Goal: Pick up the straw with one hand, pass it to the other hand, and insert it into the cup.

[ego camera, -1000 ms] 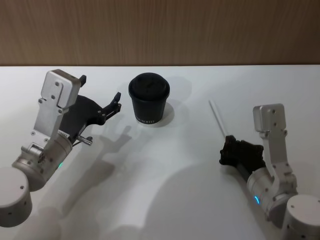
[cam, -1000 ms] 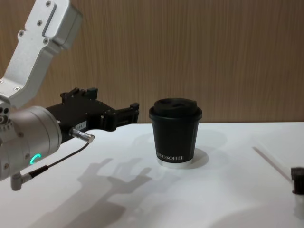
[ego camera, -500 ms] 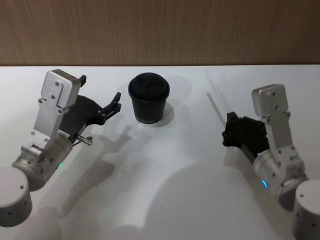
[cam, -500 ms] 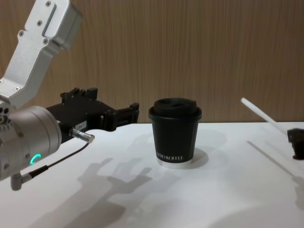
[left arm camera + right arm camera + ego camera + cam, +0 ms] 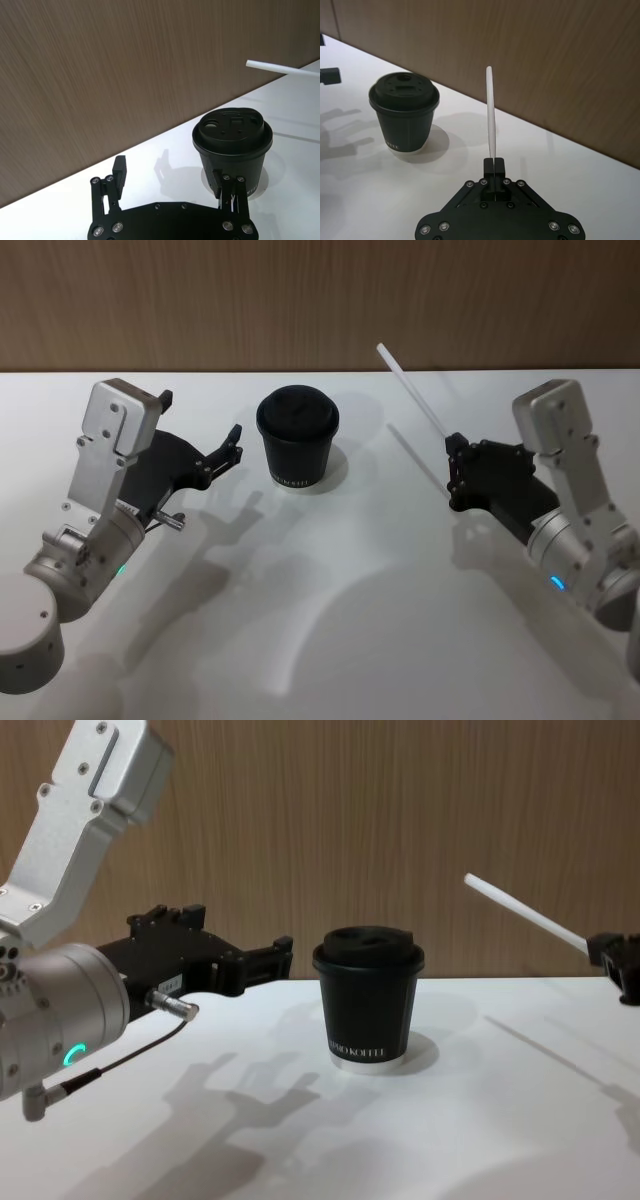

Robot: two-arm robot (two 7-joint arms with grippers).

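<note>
Straw (image 5: 414,392): off the table, pinched at its lower end; slants up and toward the cup's side, free end high in the air.
Right gripper (image 5: 494,164): jaws narrowed tight onto the straw; raised, to the right of the cup, well apart from it.
Left gripper (image 5: 200,418): jaws wide, nothing held; hovers just left of the cup, nearer fingertip close to the cup wall, apparently not touching.
Cup (image 5: 298,438): upright, domed lid on, mid-table (image 5: 330,630), between the two grippers.
Risk, grip: most of the straw's length hangs free beyond a small pinch; likely to swivel or slip if swung fast.
Risk, handover: thin target for wide jaws; closing off-line could miss it or knock it loose, and an early release would drop it.
Risk, cup: light and close to the left fingertip; a sideways nudge could tip it.
Around: black cable (image 5: 120,1058) with metal plug at the left wrist; wood wall (image 5: 300,300) behind.
In the way: the cup itself, on the straight line between grippers.
</note>
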